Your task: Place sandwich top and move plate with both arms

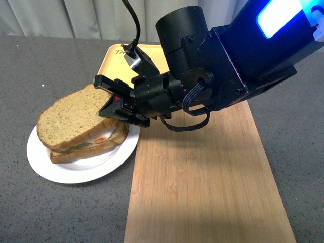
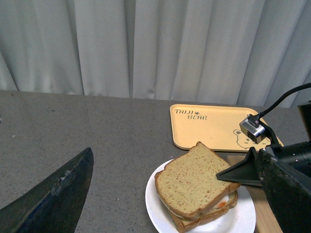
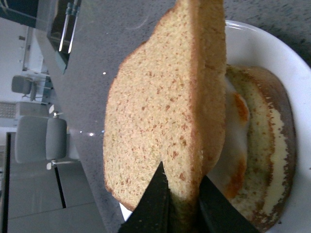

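- where's the sandwich top (image 1: 71, 119)?
- on the egg slice (image 1: 104, 139) on the plate (image 1: 76, 172), tilted, its far-right corner raised and pinched by the right gripper (image 1: 109, 101).
- around it?
- yellow tray (image 1: 119, 55) behind, wooden board (image 1: 202, 177) right. left gripper (image 2: 176, 154) stands wide apart.

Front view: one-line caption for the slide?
Right gripper holds the tan speckled square bread slice tilted over the egg-bearing slice on the round white plate, beside a light wooden board.
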`<action>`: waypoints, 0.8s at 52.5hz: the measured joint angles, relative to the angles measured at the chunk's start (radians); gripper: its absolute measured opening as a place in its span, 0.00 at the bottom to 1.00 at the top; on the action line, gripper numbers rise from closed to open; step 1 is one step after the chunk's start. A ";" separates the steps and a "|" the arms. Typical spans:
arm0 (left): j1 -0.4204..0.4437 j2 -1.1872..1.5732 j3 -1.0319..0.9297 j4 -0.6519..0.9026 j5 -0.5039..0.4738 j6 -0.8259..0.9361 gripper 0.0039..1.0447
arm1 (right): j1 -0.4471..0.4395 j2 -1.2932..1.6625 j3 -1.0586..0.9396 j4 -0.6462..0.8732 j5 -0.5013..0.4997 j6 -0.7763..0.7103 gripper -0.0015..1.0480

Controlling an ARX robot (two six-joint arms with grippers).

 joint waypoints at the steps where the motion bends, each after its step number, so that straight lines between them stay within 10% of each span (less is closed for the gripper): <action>1: 0.000 0.000 0.000 0.000 0.000 0.000 0.94 | -0.002 -0.003 -0.005 -0.002 0.009 -0.006 0.19; 14: 0.000 0.000 0.000 0.000 0.000 0.000 0.94 | -0.011 -0.038 -0.044 0.005 0.143 -0.132 0.54; 23: 0.000 0.000 0.000 0.000 -0.004 0.000 0.94 | -0.019 -0.069 -0.412 0.790 0.970 -0.426 0.27; 30: 0.000 -0.001 0.000 0.000 0.000 0.000 0.94 | -0.108 -0.245 -0.632 1.049 1.105 -0.501 0.01; 42: 0.000 0.000 0.000 0.000 0.000 0.000 0.94 | -0.133 -0.267 -0.672 1.065 1.114 -0.501 0.01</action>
